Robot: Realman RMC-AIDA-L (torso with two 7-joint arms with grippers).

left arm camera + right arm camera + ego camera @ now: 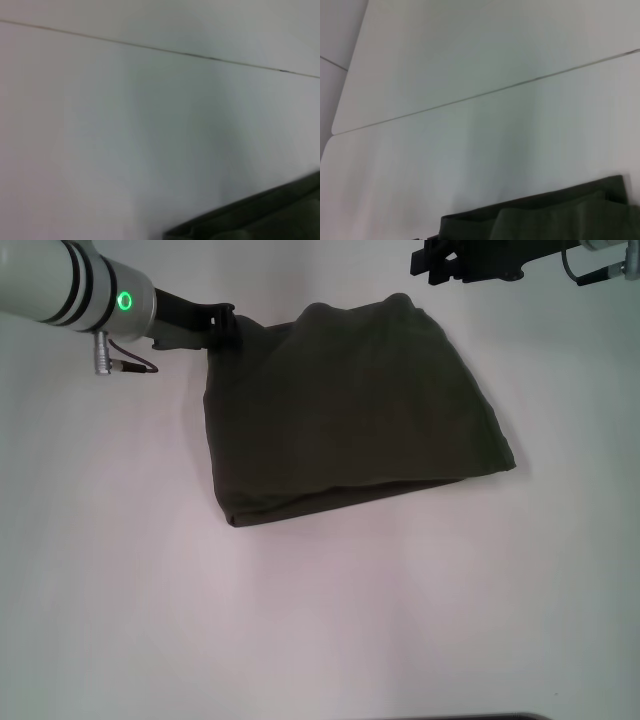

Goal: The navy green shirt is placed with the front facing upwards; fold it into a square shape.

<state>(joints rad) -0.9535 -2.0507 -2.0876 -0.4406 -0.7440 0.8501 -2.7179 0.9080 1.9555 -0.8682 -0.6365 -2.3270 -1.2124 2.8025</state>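
- The navy green shirt (350, 410), folded roughly square, looks soft and limp.
- My left gripper (222, 328), at ten o'clock, touches its corner; grip unclear.
- My right gripper (440, 265), at one o'clock, is clear of it; grip unclear.

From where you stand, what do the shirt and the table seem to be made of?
The shirt looks like soft, matte knit cloth, probably cotton: it sags, creases and lies in limp folded layers. The table looks hard, smooth and white with a faint sheen, perhaps laminate; a thin seam crosses it.
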